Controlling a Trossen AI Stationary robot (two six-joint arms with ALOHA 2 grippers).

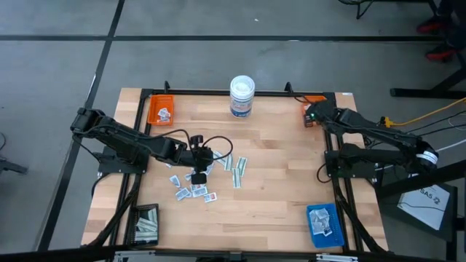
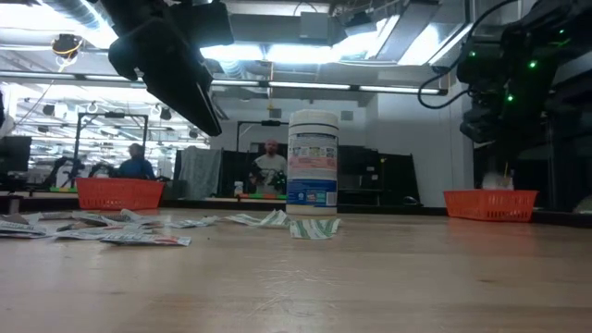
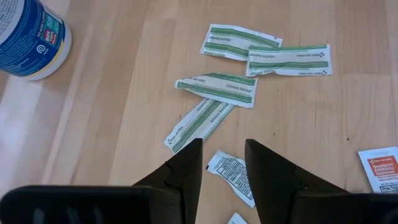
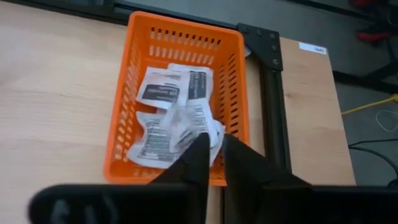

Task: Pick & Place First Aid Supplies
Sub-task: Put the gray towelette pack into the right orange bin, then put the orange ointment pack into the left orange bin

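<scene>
The left tool [image 3: 222, 163], fingers apart, hovers over a small white printed paper packet [image 3: 231, 174] on the wooden worktop [image 3: 112, 124]; it should descend square, straddling it. Beyond lie pale green-striped strips [image 3: 217, 87]. Far off, the right tool [image 4: 212, 149] hangs over the orange mesh basket [image 4: 233, 74] of packets; its gap is narrow.

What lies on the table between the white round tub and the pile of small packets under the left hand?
In the high view, pale green-striped strips lie between the tub and the packets below the left hand.
</scene>
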